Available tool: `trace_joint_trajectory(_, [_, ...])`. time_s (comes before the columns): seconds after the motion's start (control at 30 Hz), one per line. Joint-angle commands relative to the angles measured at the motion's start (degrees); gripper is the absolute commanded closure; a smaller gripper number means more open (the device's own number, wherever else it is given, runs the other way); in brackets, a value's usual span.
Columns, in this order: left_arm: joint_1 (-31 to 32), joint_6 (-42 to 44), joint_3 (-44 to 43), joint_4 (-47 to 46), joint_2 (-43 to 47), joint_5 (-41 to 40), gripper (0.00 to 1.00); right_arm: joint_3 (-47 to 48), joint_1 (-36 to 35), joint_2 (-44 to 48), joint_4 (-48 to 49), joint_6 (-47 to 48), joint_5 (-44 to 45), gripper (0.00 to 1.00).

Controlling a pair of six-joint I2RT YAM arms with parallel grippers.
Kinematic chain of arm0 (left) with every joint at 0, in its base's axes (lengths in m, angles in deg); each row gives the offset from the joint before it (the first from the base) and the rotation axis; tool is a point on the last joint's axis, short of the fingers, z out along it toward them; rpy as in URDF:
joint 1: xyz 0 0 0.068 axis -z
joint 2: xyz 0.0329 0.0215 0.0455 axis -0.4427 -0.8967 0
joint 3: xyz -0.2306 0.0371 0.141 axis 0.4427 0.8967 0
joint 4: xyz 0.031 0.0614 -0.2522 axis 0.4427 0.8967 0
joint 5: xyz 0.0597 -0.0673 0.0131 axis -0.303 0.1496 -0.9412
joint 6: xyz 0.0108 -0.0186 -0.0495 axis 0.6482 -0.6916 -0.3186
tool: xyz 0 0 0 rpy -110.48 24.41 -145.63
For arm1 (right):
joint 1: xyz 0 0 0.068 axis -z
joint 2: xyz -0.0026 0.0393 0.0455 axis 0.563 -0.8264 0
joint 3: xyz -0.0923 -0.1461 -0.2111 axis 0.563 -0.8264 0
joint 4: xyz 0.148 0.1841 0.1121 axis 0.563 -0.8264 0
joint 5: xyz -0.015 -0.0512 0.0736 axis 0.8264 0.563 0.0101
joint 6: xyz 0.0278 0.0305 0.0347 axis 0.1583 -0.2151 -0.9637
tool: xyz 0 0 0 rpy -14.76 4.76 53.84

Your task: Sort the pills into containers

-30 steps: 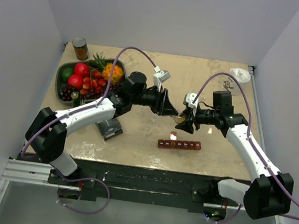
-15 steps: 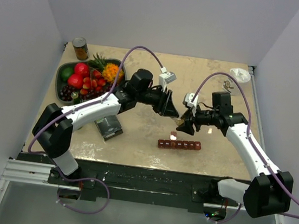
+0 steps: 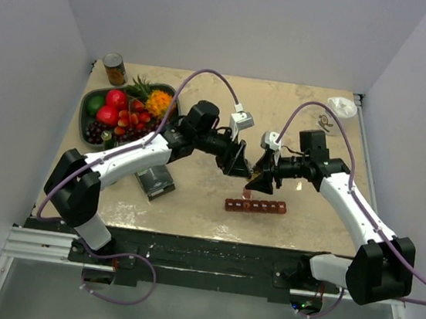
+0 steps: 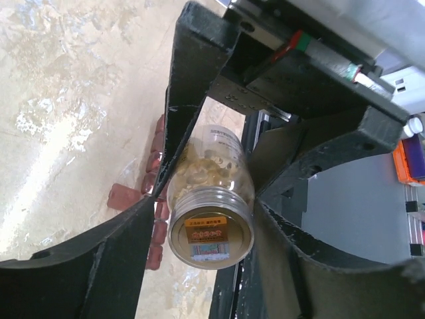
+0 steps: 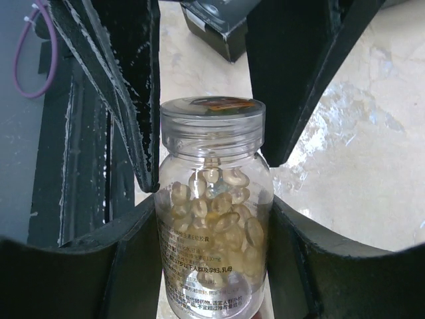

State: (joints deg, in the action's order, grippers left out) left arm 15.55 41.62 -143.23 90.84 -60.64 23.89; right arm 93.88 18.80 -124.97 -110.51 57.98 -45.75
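Tabletop (image 3: 304,116): beige, mottled with pale marble-like patches. Bottle (image 5: 214,272): clear, with dark printed text; cap (image 4: 211,240) bears an orange-and-gold label. Pills (image 5: 219,212): pale tan. Containers (image 3: 255,206): dark red-brown. Left hand (image 3: 242,166) and right hand (image 3: 258,181): black. Arms (image 3: 123,160): white with black joints. Cables (image 3: 208,72): purple. Bowl (image 3: 87,102), far left corner: grey-green, with red, orange and dark fruit (image 3: 116,100).

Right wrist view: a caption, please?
Right gripper holds a clear pill bottle; left gripper straddles its cap.
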Motion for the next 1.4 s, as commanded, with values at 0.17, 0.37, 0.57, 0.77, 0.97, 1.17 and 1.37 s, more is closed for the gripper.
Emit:
trace_joint_trajectory(0.17, [-1.74, 5.33, 3.25, 5.6, 3.54, -4.33, 0.31, 3.72, -0.71, 1.56, 4.08, -0.36, -7.67, 0.89])
trace_joint_trajectory(0.37, [-3.06, 5.77, 6.94, 5.96, 6.26, -4.77, 0.3, 3.72, -0.62, 1.65, 3.9, -0.01, -7.24, 0.89])
trace_joint_trajectory(0.57, [-5.44, 6.56, 11.42, 4.65, 10.38, -1.53, 0.3, 3.72, -0.71, 1.48, 3.64, 0.43, -6.88, 0.89])
trace_joint_trajectory(0.77, [-5.53, 4.28, 12.84, -2.2, 16.8, 0.77, 0.23, 3.63, -0.71, 1.3, 3.64, 0.78, -6.27, 0.89])
trace_joint_trajectory(0.97, [-3.16, 0.94, 7.31, -3.63, 16.46, -7.9, 0.22, 3.55, -0.62, 1.3, 3.64, 0.87, -5.74, 0.89])
trace_joint_trajectory(1.17, [1.59, 2.61, 0.36, 3.05, 12.68, -19.35, 0.21, 3.55, -0.62, 1.21, 3.81, 0.78, -5.56, 0.89])
trace_joint_trajectory(1.37, [3.0, 1.82, -0.96, 2.88, 10.49, -19.36, 0.21, 3.55, -0.62, 1.21, 3.82, 0.78, -5.39, 0.89])
